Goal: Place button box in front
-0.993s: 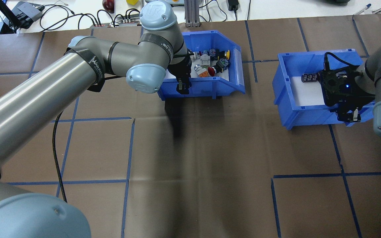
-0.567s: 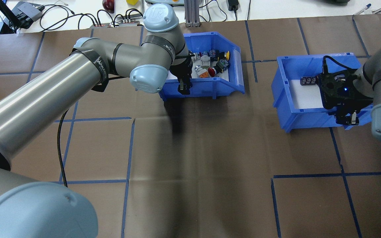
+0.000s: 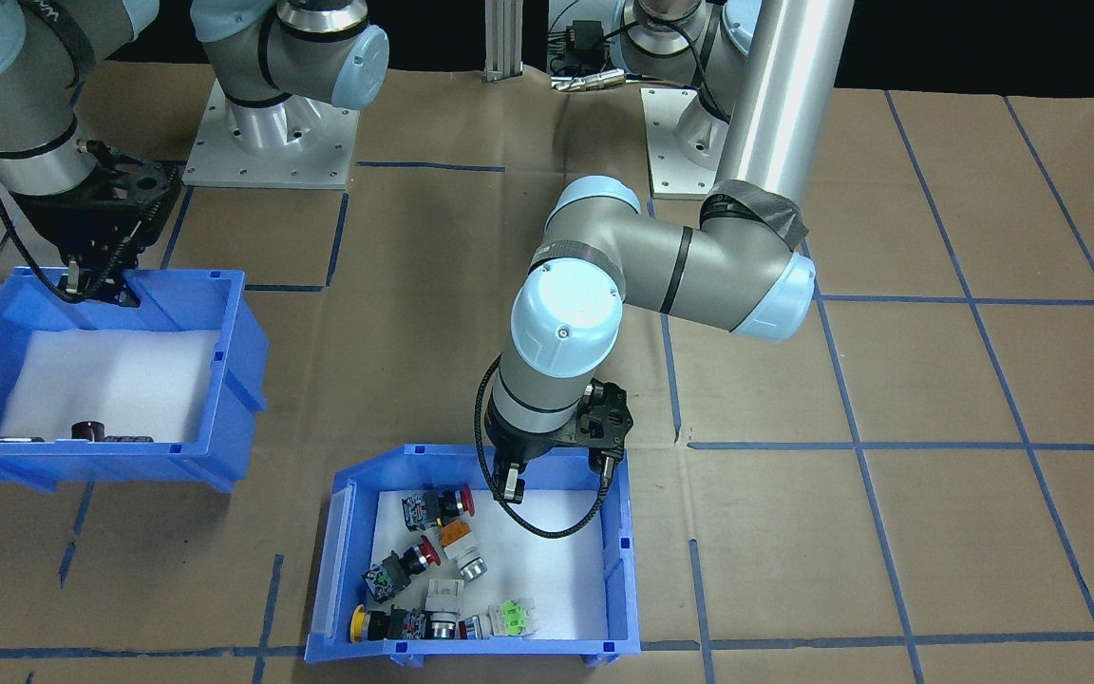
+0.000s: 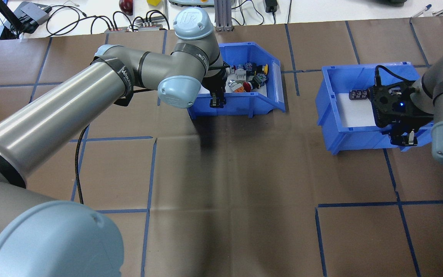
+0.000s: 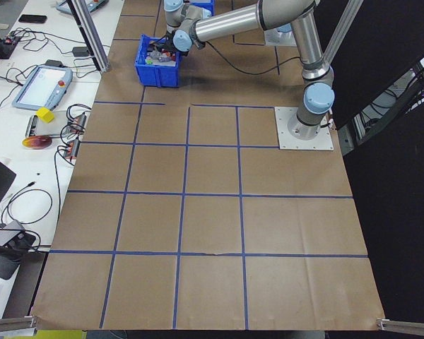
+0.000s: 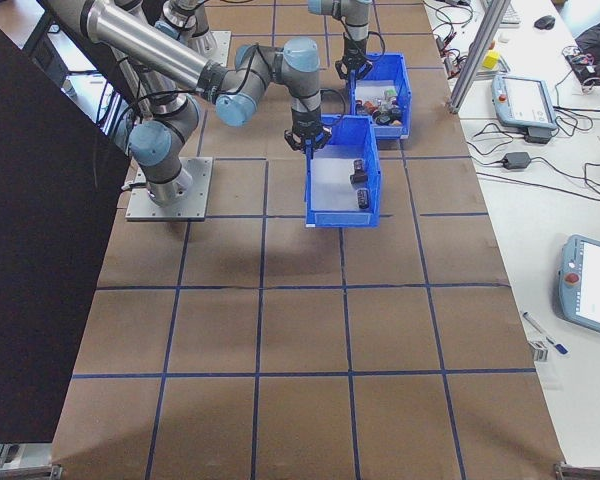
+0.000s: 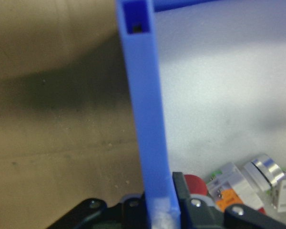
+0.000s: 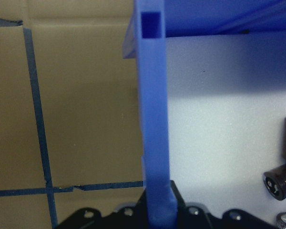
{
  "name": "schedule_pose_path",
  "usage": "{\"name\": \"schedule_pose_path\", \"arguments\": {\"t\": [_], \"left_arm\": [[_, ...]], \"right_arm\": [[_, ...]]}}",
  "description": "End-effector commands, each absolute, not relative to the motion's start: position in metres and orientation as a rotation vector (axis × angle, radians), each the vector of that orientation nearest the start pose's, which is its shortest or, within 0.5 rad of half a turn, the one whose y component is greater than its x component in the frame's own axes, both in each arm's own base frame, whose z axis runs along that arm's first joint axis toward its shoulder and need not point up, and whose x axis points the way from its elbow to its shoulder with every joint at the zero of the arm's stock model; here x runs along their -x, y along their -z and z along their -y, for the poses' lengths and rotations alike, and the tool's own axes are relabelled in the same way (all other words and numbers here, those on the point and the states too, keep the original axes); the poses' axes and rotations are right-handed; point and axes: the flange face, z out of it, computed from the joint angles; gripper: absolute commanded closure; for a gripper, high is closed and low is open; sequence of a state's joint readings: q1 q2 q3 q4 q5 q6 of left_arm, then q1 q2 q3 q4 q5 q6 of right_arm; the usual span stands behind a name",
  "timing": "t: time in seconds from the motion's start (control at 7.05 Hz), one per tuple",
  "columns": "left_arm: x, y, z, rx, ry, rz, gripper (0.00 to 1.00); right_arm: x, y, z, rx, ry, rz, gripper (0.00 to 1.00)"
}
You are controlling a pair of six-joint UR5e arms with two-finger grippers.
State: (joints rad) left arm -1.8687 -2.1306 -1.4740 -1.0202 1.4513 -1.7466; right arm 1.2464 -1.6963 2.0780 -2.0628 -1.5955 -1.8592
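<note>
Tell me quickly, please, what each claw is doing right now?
Left claw: shut on the blue plastic button bin's near wall.
Right claw: shut on the matching blue cylinder bin's wall.

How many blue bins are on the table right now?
2. The button box sits at the far centre, its near wall clamped by the left gripper. The other blue bin, holding dark cylinders, is to its right, clamped by the right gripper. None seem hidden.

button box [image 4: 262,100] on table [image 4: 244,192], far side, left of centre | second bin [image 4: 344,129] to its right, well apart | left gripper [image 4: 217,100] on button box's near wall | right gripper [image 4: 405,137] on second bin's near wall | switches [image 4: 248,75] inside button box, toward its far right corner
</note>
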Motion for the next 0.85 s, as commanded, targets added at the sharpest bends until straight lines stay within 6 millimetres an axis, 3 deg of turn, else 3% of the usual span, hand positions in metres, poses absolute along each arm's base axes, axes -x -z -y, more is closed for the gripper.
{"name": "schedule_pose_path", "arguments": {"t": [0.0, 0.14, 0.43, 0.71], "left_arm": [[0.339, -0.265, 0.612, 2.173, -0.071, -2.460, 0.26], [0.340, -0.285, 0.615, 2.191, -0.046, -2.486, 0.01], [0.337, -0.335, 0.611, 2.169, 0.008, -2.517, 0.01], [0.317, -0.382, 0.573, 1.734, 0.000, -2.774, 0.01]], "right_arm": [[0.006, -0.352, 0.431, 2.257, 0.044, -2.338, 0.92], [0.001, -0.348, 0.416, 2.256, 0.040, -2.337, 0.92], [-0.019, -0.346, 0.358, 2.256, 0.053, -2.355, 0.92], [-0.036, -0.343, 0.325, 2.150, 0.050, -2.380, 0.92]]}}
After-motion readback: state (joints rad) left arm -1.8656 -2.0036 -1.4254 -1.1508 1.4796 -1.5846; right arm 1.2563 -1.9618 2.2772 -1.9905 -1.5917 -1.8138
